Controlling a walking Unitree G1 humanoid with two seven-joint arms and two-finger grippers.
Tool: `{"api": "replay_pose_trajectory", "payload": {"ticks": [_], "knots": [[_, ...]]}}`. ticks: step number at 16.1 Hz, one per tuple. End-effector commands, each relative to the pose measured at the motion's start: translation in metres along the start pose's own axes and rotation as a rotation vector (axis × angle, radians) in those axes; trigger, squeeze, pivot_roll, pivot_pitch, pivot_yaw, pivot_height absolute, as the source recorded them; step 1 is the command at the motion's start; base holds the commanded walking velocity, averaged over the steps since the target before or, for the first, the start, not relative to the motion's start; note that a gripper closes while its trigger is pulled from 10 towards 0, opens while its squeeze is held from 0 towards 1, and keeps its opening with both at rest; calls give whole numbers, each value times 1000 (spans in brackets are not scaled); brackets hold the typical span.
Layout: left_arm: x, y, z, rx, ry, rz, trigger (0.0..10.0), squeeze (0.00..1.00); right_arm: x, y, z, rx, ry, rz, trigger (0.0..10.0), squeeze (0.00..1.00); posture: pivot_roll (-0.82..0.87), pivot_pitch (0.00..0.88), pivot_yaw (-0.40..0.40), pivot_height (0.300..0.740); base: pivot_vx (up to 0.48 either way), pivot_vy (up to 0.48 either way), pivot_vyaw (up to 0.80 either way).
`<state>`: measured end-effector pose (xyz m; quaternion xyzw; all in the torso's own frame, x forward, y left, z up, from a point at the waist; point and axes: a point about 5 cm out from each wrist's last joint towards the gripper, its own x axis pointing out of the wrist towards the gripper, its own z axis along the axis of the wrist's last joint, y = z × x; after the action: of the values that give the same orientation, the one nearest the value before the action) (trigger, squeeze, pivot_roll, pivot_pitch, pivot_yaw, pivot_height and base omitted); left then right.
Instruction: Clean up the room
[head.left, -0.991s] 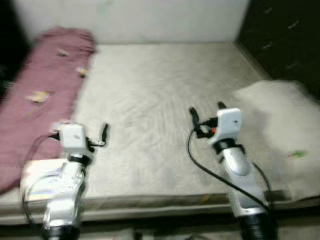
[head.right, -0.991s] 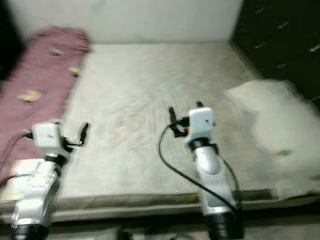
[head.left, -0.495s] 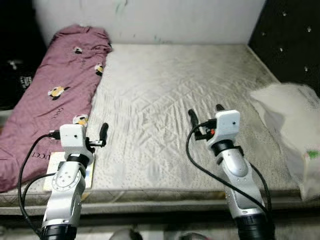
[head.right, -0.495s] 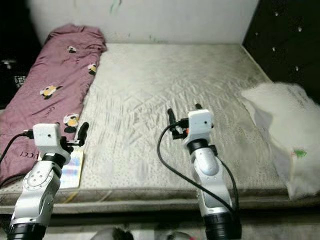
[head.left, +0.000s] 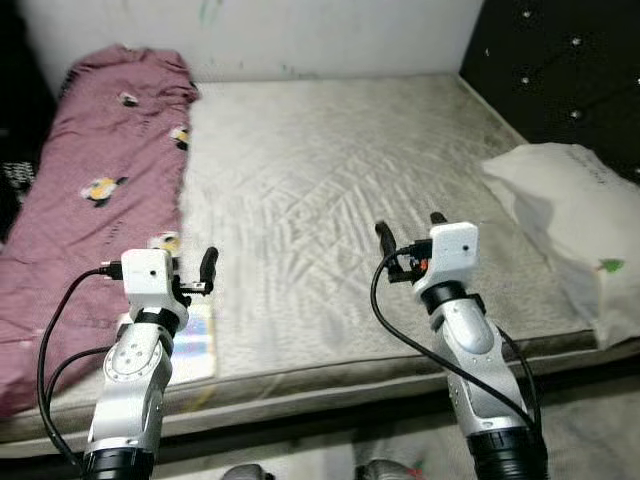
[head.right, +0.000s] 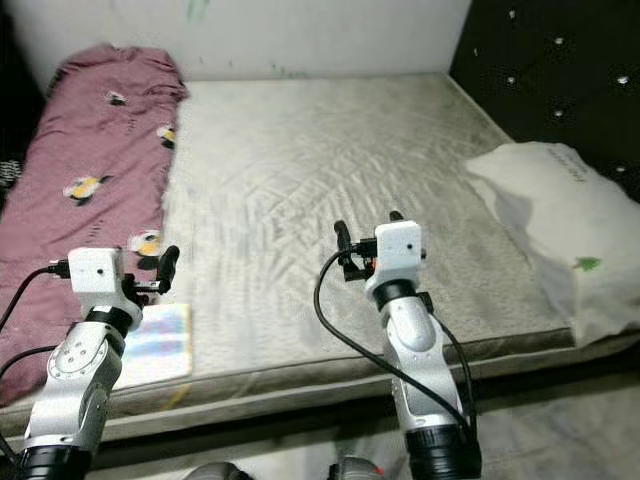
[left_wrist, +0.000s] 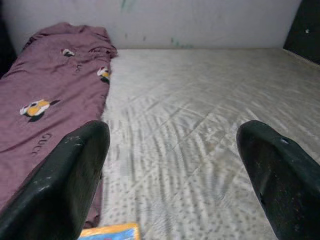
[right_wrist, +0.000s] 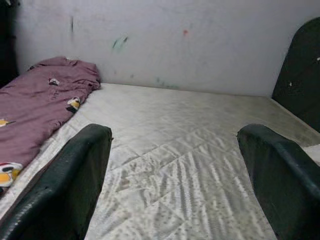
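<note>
Facing bed (head.left: 330, 180), both hands spread, empty: left hand (head.left: 190, 270) nearest book (head.left: 190, 340) (just below it, mattress edge); right hand (head.left: 410, 235) mid-bed, pillow (head.left: 570, 220) further right.

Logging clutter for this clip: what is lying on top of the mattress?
On the grey quilted mattress: a long maroon patterned blanket, a white pillow, a colourful flat book. Anything under the blanket is hidden.

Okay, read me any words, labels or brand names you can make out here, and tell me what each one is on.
"GUCCI", printed on the maroon blanket near its edge.
Grey print on the white pillow: too small to read.
Colourful book on the mattress corner: cover too blurred to read.
</note>
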<state>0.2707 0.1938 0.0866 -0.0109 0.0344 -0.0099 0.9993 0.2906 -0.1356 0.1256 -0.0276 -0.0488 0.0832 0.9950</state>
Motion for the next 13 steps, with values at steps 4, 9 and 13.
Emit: {"api": "replay_pose_trajectory", "payload": {"ticks": [4,9,13], "knots": [[2,-5,-1,-1,4,-19,10000,0,-1,-7,-3,-9,16,-17,10000,0,-29,0,4,740,0,480,0],[5,-5,1,3,2,-22,10000,0,3,-6,1,1,0,-21,10000,0,-37,0,13,740,0,480,0],[6,-6,1,3,0,-27,10000,0,4,-7,2,-1,-8,-26,10000,0,-44,0,15,740,0,480,0]]}}
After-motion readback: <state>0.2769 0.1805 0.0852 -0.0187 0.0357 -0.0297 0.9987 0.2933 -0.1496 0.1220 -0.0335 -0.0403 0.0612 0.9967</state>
